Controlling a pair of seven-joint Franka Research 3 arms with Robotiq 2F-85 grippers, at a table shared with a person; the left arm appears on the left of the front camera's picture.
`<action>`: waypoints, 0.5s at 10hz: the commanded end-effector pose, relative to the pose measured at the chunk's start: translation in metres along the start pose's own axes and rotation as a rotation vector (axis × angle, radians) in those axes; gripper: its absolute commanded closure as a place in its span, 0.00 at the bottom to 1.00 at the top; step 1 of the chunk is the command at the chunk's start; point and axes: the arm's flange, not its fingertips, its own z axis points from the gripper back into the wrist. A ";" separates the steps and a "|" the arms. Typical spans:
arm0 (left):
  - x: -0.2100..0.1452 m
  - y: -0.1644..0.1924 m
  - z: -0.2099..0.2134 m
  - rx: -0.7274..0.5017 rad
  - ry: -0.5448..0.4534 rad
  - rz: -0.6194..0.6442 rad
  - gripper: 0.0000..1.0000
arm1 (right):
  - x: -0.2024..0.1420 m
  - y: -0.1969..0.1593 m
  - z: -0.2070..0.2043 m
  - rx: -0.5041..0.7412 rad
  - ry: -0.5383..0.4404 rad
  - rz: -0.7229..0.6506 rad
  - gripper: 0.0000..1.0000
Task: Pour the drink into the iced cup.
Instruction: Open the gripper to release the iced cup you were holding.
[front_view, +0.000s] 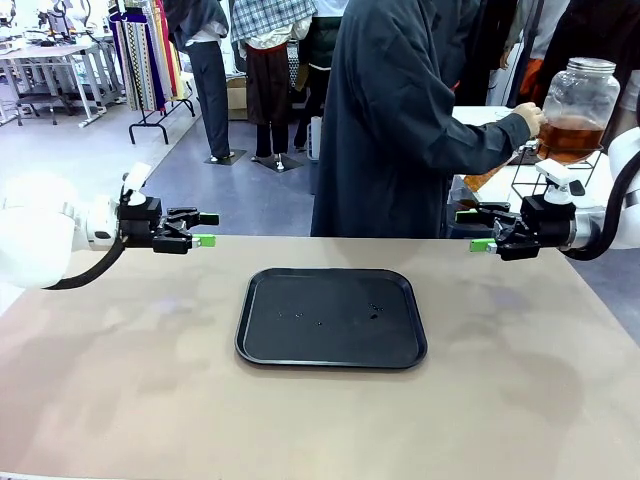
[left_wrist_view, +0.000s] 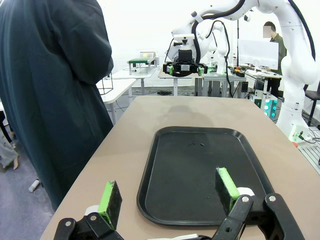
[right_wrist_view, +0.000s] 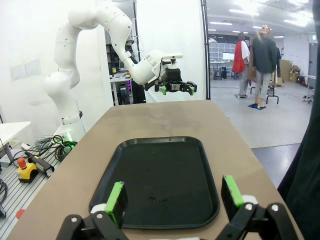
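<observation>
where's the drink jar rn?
Front view, far right: the jar sits off the table on a wire stand, the person's hand on it.

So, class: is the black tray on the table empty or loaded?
Empty. The black tray carries only small specks, with no cup or jar on it.

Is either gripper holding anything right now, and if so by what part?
No. The left gripper and right gripper both hang open and empty above the table. The person's hand is at the glass jar.
</observation>
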 end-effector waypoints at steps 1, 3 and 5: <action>0.002 0.001 0.000 0.002 -0.001 -0.004 0.00 | 0.003 -0.001 -0.001 0.008 0.005 0.001 0.00; 0.002 0.001 0.000 0.002 -0.001 -0.004 0.00 | 0.003 -0.001 -0.001 0.008 0.005 0.001 0.00; 0.002 0.001 0.000 0.002 -0.001 -0.004 0.00 | 0.003 -0.001 -0.001 0.008 0.005 0.001 0.00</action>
